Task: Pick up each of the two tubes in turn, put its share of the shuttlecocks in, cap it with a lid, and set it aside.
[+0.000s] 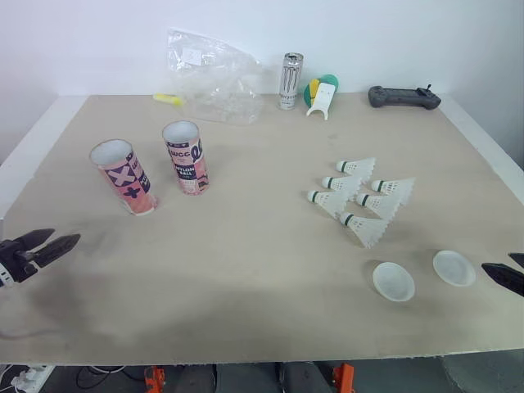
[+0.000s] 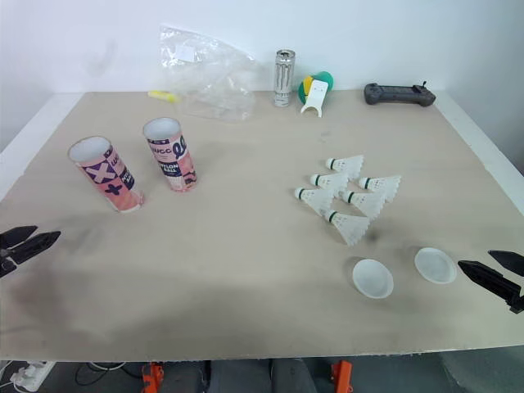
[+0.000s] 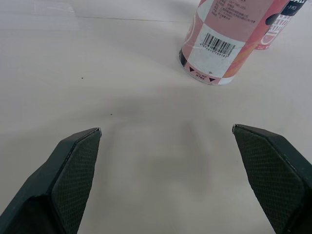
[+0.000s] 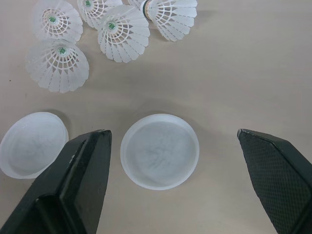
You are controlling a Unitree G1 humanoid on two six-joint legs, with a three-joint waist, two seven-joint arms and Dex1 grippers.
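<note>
Bright, even light from above leaves only soft, faint shadows on the pale table

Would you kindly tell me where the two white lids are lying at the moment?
In the head views, the lids lie side by side on the robot's right near the table's front edge, just in front of the shuttlecocks, beside the right gripper.

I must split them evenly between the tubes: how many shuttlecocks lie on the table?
6 shuttlecocks, clustered beyond the two lids: farthest; next pair; another pair; nearest. None looks hidden.
</note>
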